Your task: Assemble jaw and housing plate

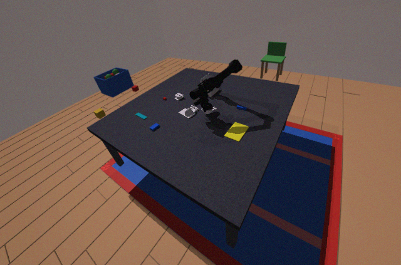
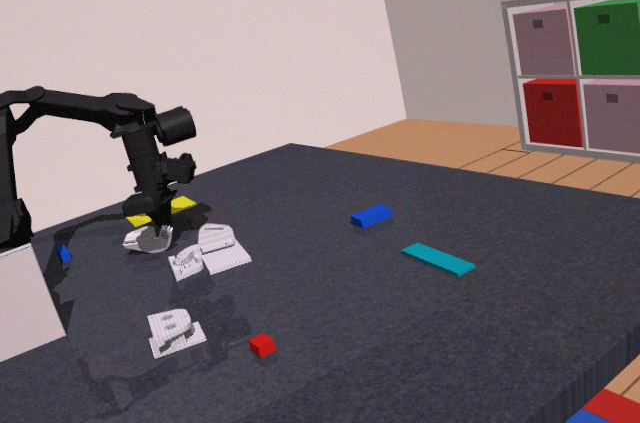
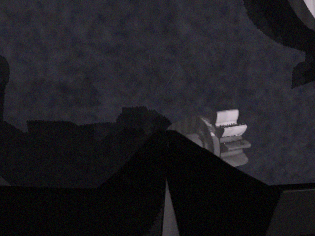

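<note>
My gripper (image 1: 207, 109) (image 2: 161, 233) (image 3: 164, 140) is shut and points down, with nothing visible between its fingertips. The loose white jaw (image 2: 142, 241) (image 3: 227, 118) is right at the fingertips. It looks slightly tilted, and its gear teeth show at the right of the fingers in the wrist view. The fingers hide part of it, and contact is unclear. The white assembly (image 1: 186, 112) (image 2: 227, 259), a ribbed base with a second toothed part, lies beside it. Its pins are too small to make out. A white piece with two round marks (image 1: 178, 95) (image 2: 168, 321), apparently the housing plate, stands apart.
A red cube (image 1: 164, 98) (image 2: 262, 345) lies near the piece with round marks. A blue block (image 1: 154, 126) (image 2: 371, 216) and teal strip (image 1: 140, 115) (image 2: 438, 259) lie farther off. A yellow sheet (image 1: 236, 131) (image 2: 184, 204) and another blue block (image 1: 241, 107) (image 2: 63, 253) lie on the arm's other side.
</note>
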Tool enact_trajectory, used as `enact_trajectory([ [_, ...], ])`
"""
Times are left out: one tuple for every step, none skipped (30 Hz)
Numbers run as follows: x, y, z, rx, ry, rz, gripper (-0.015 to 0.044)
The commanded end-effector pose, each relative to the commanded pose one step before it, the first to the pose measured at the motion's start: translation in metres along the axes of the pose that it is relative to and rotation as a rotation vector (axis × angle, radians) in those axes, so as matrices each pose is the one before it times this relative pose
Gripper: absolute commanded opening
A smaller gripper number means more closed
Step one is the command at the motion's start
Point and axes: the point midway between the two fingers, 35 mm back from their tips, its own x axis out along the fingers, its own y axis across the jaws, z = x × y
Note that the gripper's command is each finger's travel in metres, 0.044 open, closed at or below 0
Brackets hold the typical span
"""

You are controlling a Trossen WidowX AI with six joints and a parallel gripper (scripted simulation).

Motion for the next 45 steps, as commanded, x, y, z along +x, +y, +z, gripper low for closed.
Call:
enact_trajectory([
  [0.00551,-0.00286,-0.00620,0.0030,0.02464,-0.00878,0.0000],
  [0.00000,0.00000,0.00000,0.0000,0.00000,0.00000,0.0000],
  [0.00000,0.00000,0.00000,0.0000,0.00000,0.00000,0.0000],
  [0.00000,0.00000,0.00000,0.0000,0.00000,0.00000,0.0000],
  [0.00000,0.00000,0.00000,0.0000,0.00000,0.00000,0.0000],
  [0.00000,0.00000,0.00000,0.0000,0.00000,0.00000,0.0000],
  [0.00000,0.00000,0.00000,0.0000,0.00000,0.00000,0.0000],
  [0.00000,0.00000,0.00000,0.0000,0.00000,0.00000,0.0000],
  [0.00000,0.00000,0.00000,0.0000,0.00000,0.00000,0.0000],
  [0.00000,0.00000,0.00000,0.0000,0.00000,0.00000,0.0000],
  [0.00000,0.00000,0.00000,0.0000,0.00000,0.00000,0.0000],
  [0.00000,0.00000,0.00000,0.0000,0.00000,0.00000,0.0000],
  [0.00000,0.00000,0.00000,0.0000,0.00000,0.00000,0.0000],
  [0.00000,0.00000,0.00000,0.0000,0.00000,0.00000,0.0000],
  [0.00000,0.00000,0.00000,0.0000,0.00000,0.00000,0.0000],
  [0.00000,0.00000,0.00000,0.0000,0.00000,0.00000,0.0000],
  [0.00000,0.00000,0.00000,0.0000,0.00000,0.00000,0.0000],
  [0.00000,0.00000,0.00000,0.0000,0.00000,0.00000,0.0000],
  [0.00000,0.00000,0.00000,0.0000,0.00000,0.00000,0.0000],
  [-0.00567,0.00249,0.00602,-0.0029,-0.02443,0.00861,0.0000],
  [-0.00006,-0.00084,-0.00001,0.0001,0.00031,-0.00031,0.0000],
  [-0.00010,-0.00139,-0.00003,0.0001,0.00052,-0.00050,0.0000],
  [-0.00012,-0.00167,-0.00004,0.0002,0.00064,-0.00059,0.0000],
  [-0.00011,-0.00167,-0.00006,0.0002,0.00066,-0.00057,0.0000],
  [-0.00011,-0.00167,-0.00007,0.0002,0.00067,-0.00055,0.0000],
  [-0.00011,-0.00166,-0.00008,0.0001,0.00069,-0.00053,0.0000],
  [-0.00011,-0.00166,-0.00009,0.0001,0.00070,-0.00051,0.0000],
  [-0.00010,-0.00165,-0.00010,0.0001,0.00072,-0.00049,0.0000],
  [-0.00010,-0.00165,-0.00011,0.0001,0.00073,-0.00048,0.0000],
  [-0.00010,-0.00164,-0.00013,0.0001,0.00075,-0.00046,0.0000],
  [-0.00009,-0.00164,-0.00014,0.0001,0.00076,-0.00044,0.0000],
  [-0.00135,0.00018,0.00020,-0.0001,-0.00029,-0.00008,0.0000],
  [-0.00407,0.00052,0.00054,-0.0002,-0.00080,-0.00020,0.0000],
  [-0.00684,0.00082,0.00075,-0.0003,-0.00116,-0.00019,0.0000],
  [-0.00870,0.00095,0.00068,-0.0004,-0.00116,0.00003,0.0000],
  [-0.00881,0.00088,0.00038,-0.0004,-0.00083,0.00035,0.0000],
  [-0.00889,0.00081,0.00007,-0.0005,-0.00051,0.00069,0.0000],
  [-0.00891,0.00075,-0.00024,-0.0005,-0.00021,0.00104,0.0000],
  [-0.00712,0.00057,-0.00042,-0.0004,0.00004,0.00109,0.0000],
  [-0.00428,0.00033,-0.00035,-0.0003,0.00010,0.00077,0.0000],
  [-0.00143,0.00011,-0.00013,-0.0001,0.00005,0.00027,0.0000],
  [0.00000,0.00000,0.00000,0.0000,0.00000,0.00000,0.0000],
  [0.00593,-0.00029,0.00123,0.0057,-0.00472,0.00546,0.0026],
  [0.00000,0.00000,0.00000,0.0000,0.00000,0.00000,0.0053],
  [0.00000,0.00000,0.00000,0.0000,0.00000,0.00000,0.0079],
])
